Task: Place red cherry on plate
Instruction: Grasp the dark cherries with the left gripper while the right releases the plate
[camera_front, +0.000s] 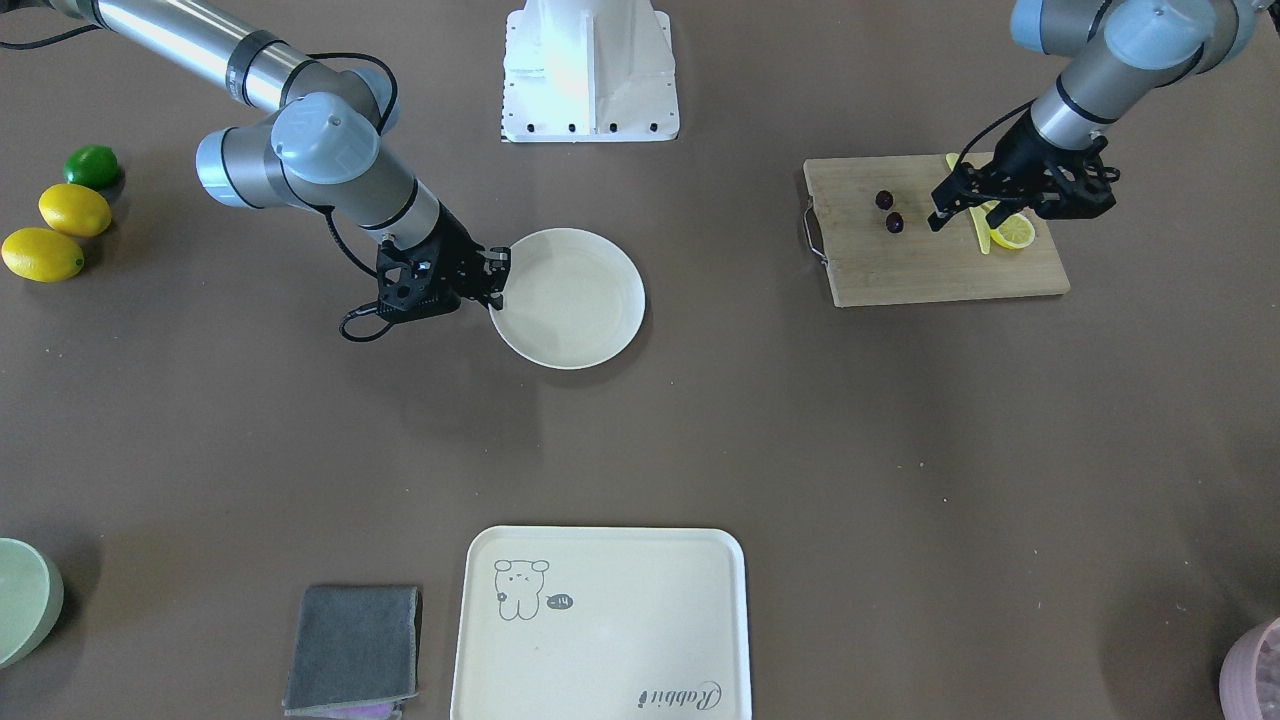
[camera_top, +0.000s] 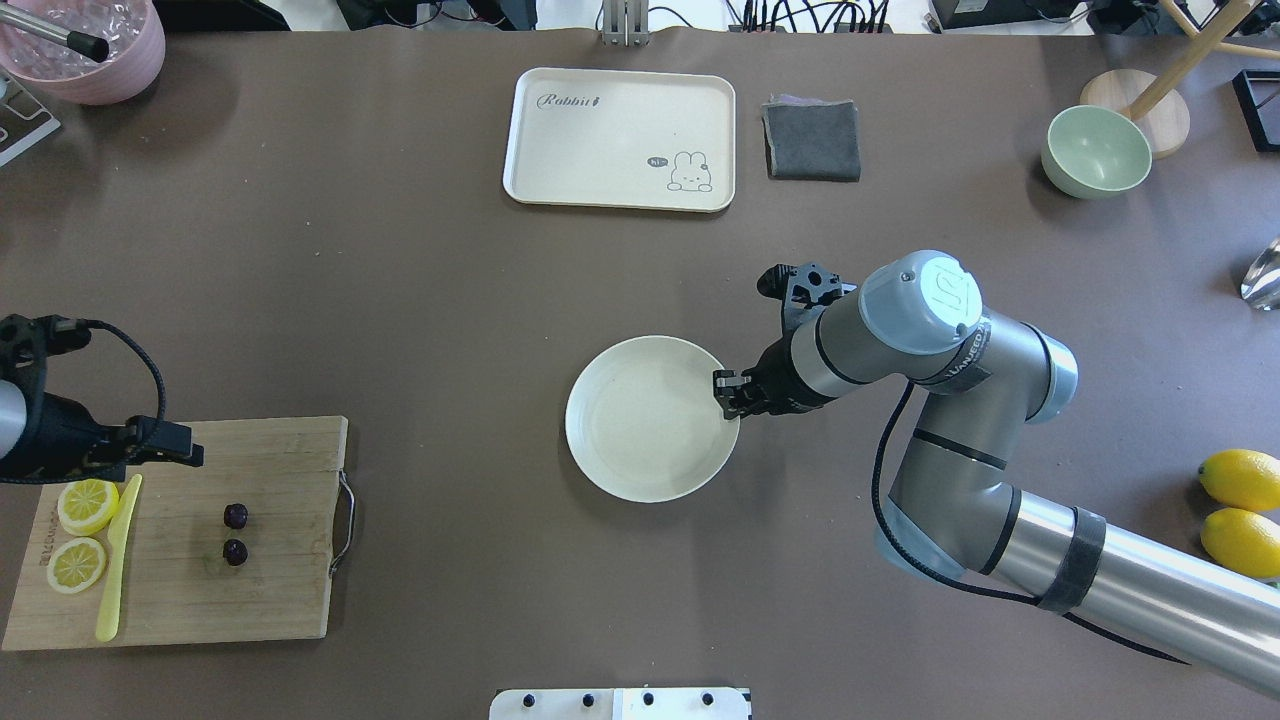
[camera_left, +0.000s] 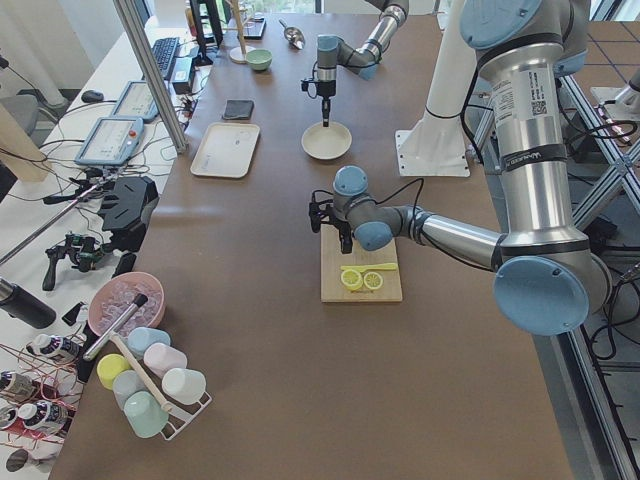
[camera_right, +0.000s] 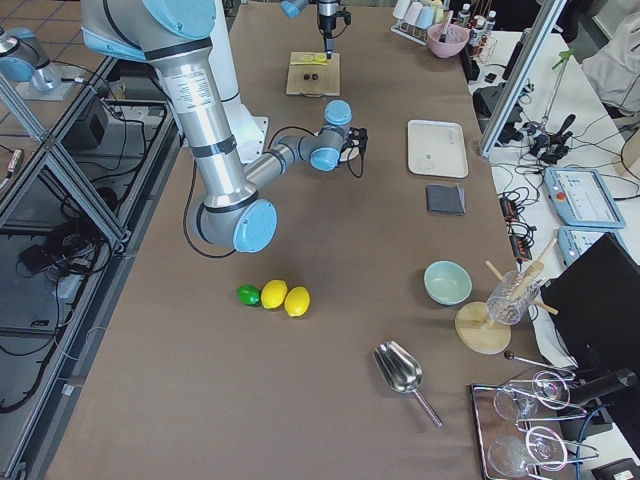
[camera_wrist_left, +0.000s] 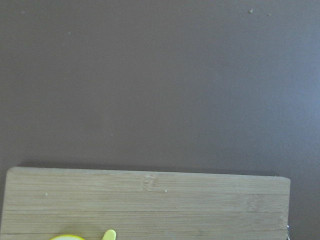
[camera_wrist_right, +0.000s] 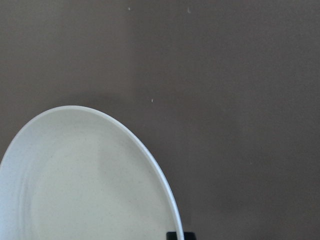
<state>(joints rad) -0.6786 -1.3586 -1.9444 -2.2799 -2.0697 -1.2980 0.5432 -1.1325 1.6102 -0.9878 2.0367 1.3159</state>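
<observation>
The red cherry, a pair of tiny dark round fruits (camera_top: 236, 533) (camera_front: 889, 211), lies on a wooden cutting board (camera_top: 270, 600) at the table's left end. My left gripper (camera_top: 185, 455) (camera_front: 940, 212) hovers over the board's far edge beside the lemon slices, a short way from the cherry. It looks open and holds nothing. The plate (camera_top: 640, 440) (camera_front: 580, 330), round and cream-white, sits mid-table with nothing on it. My right gripper (camera_top: 728, 392) (camera_front: 497, 277) is at its right rim, apparently shut on the edge. In the right wrist view the plate's rim (camera_wrist_right: 150, 160) runs down to a black fingertip (camera_wrist_right: 176, 235).
Two lemon slices (camera_top: 82, 535) and a yellow knife (camera_top: 117, 570) share the board. A cream tray (camera_top: 620, 190), a grey cloth (camera_top: 812, 140) and a green bowl (camera_top: 1096, 152) stand at the far side. Whole lemons (camera_top: 1240, 500) lie at the right edge, a pink bowl (camera_top: 90, 70) far left.
</observation>
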